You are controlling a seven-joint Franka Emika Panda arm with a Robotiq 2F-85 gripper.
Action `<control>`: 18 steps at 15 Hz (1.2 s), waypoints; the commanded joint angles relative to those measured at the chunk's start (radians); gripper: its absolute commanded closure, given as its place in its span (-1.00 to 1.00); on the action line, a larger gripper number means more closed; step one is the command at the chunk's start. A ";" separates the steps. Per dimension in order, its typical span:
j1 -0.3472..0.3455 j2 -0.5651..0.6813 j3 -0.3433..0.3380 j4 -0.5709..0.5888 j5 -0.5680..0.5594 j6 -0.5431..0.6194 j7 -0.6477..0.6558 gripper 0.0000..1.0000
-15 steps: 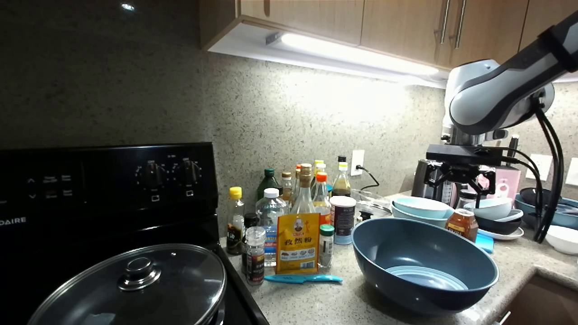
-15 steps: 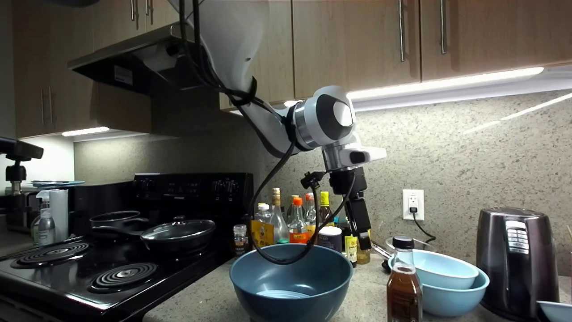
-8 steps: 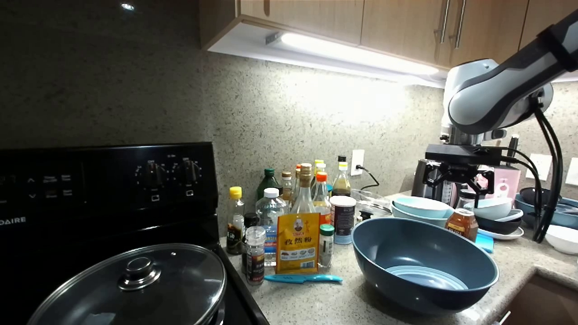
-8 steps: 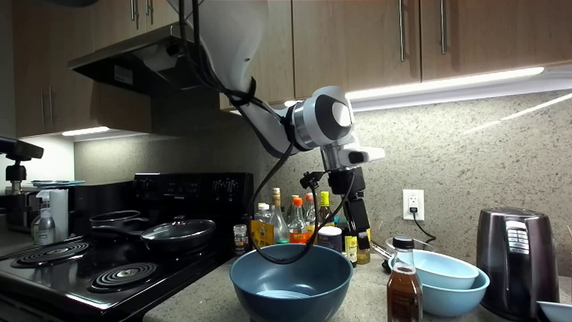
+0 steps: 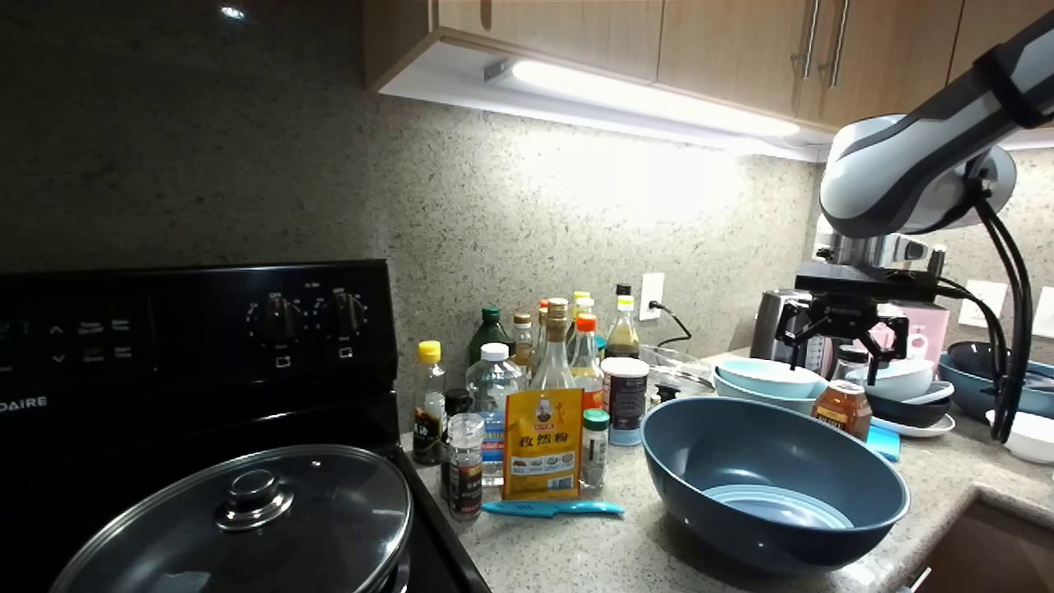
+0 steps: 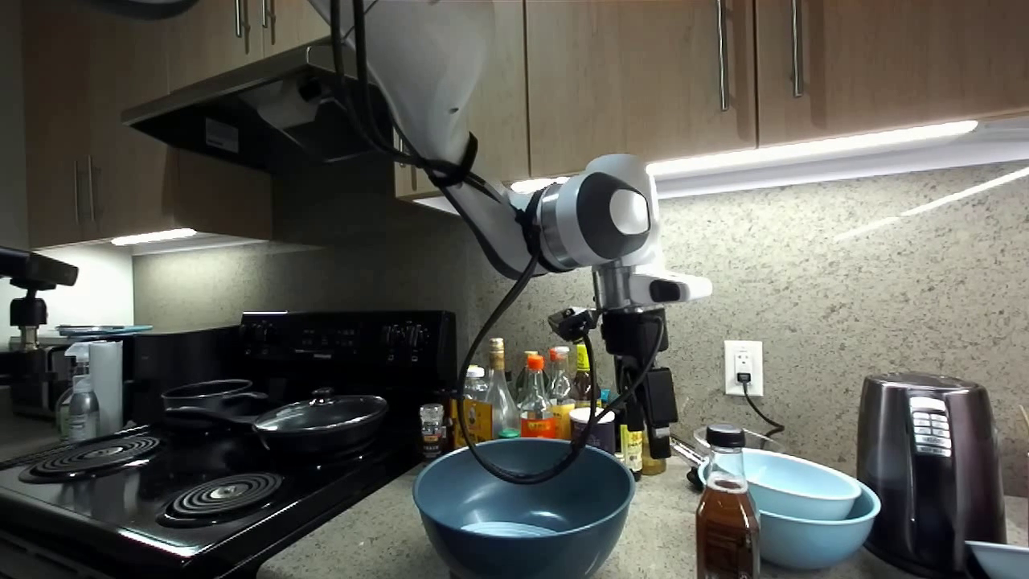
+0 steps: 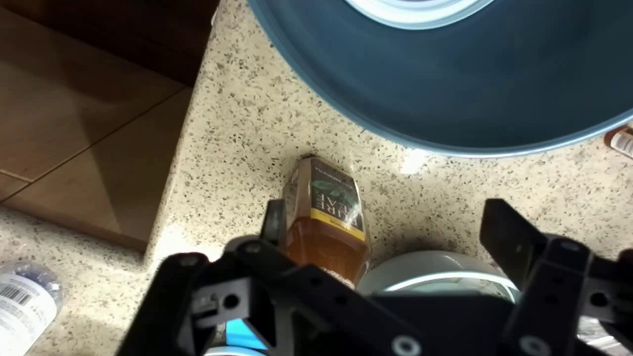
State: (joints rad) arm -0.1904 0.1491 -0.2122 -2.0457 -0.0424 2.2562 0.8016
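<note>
shifting sideways a little and swinging more upright since half a second ago, the robot arm [image 6: 599, 213] is bringing its gripper [image 7: 385, 220] closer to the pale blue bowls [image 6: 812, 539], while the things on the speckled counter [image 7: 232, 133] are staying put. both fingers [image 7: 509, 232] are standing wide apart and gripping nothing. nearest to them, the pure leaf tea bottle [image 7: 329, 202] is standing upright; in the wrist view its labelled body is showing inside the gap, close to the finger on that view's left, and its cap is hiding behind the gripper. whether finger and bottle are touching is hard to tell. ahead of the fingertips, a deep blue bowl [image 7: 445, 94] is sitting, and the pale blue rim is curving beneath the gap. well off to the fingers' left in that view, a white-labelled clear bottle [image 7: 22, 309] is showing. in an exterior view, an orange-capped sauce bottle [image 6: 537, 402] is standing to the left of the fingers.
</note>
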 commanded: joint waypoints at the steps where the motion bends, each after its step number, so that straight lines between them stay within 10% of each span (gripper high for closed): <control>1: 0.002 0.006 -0.011 0.010 0.015 -0.009 -0.016 -1.00; 18: -0.041 0.066 -0.078 0.024 0.144 0.001 -0.009 -1.00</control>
State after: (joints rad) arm -0.2320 0.2141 -0.2888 -2.0256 0.1013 2.2613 0.7941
